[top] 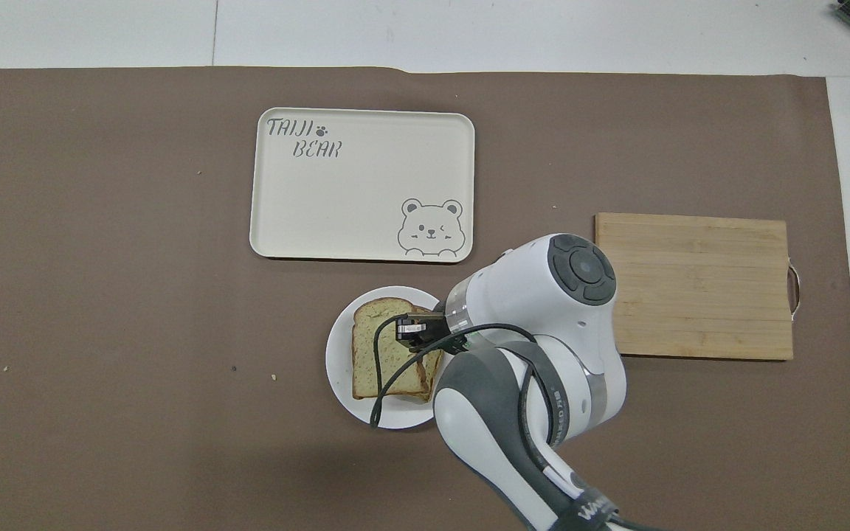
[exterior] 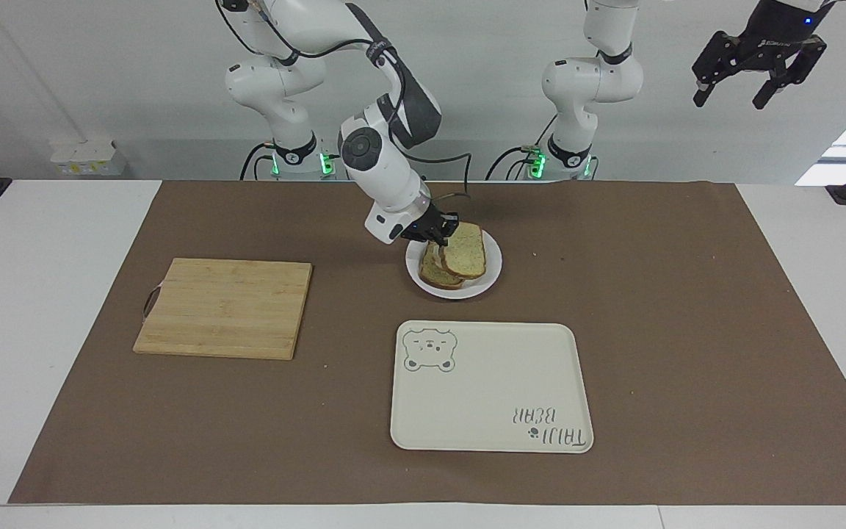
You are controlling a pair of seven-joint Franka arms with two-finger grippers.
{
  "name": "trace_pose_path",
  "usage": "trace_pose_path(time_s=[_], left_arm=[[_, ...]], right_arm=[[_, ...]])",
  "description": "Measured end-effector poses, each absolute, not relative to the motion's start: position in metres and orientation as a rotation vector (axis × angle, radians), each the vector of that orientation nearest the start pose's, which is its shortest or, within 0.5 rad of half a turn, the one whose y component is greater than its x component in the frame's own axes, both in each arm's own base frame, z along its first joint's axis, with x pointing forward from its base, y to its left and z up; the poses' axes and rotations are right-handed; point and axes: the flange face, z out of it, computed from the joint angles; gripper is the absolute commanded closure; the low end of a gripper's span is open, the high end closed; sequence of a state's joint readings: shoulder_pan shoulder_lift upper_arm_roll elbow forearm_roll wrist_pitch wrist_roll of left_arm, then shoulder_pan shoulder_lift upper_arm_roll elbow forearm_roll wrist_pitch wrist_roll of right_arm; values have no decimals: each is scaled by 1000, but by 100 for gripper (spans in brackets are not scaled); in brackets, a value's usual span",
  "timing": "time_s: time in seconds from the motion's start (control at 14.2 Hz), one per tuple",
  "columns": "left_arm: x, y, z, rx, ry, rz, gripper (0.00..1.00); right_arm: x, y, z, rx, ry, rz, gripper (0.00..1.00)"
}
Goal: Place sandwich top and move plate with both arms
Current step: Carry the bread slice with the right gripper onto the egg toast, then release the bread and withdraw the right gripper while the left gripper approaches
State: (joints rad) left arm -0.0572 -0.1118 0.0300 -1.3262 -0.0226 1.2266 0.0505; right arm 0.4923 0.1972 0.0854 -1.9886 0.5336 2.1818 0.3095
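The sandwich top [exterior: 465, 252] [top: 377, 350], a pale tan slice with a brown crust, hangs tilted low over the lower slice on the small white plate [exterior: 493, 273] [top: 338, 369]. My right gripper [exterior: 440, 234] [top: 409, 330] is shut on the edge of the sandwich top nearest the right arm's end of the table. The lower slice [exterior: 433, 273] peeks out beneath it; the egg is hidden. My left gripper [exterior: 759, 62] waits open, raised high above the left arm's end of the table, out of the overhead view.
A cream tray with a bear drawing [exterior: 491, 384] [top: 362, 184] lies farther from the robots than the plate. A wooden cutting board [exterior: 224, 307] [top: 694, 285] lies toward the right arm's end. A brown mat [exterior: 687, 330] covers the table.
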Motion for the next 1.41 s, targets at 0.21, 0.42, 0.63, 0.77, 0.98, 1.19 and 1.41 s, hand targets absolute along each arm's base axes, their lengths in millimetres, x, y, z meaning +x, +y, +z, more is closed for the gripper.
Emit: trace_pose_path(time_s=[0.21,0.42,0.63,0.77,0.98,1.19,1.41], left_arm=[[467,-14,762,-3163,135,-20,0],[467,-14,762,-3163,135,-20,0],[467,-14,762,-3163,135,-20,0],[467,-14,762,-3163,135,-20,0],[467,-14,762,-3163,135,-20,0],[467,-14,762,-3163,135,-20,0],[467,-14,762,-3163,135,-20,0]], right_arm=[[489,340,351,-2733,78,274,100],[482,344,340,-2742,76,268,65],[482,342,338,-2750,73,264,0],[484,341,339,-2793,18,231,0],[490,338,349,-2838,-46,169,0],[499,327,368,-2891,-110,75,0],[516,300,389,-2931,-112,5,0]])
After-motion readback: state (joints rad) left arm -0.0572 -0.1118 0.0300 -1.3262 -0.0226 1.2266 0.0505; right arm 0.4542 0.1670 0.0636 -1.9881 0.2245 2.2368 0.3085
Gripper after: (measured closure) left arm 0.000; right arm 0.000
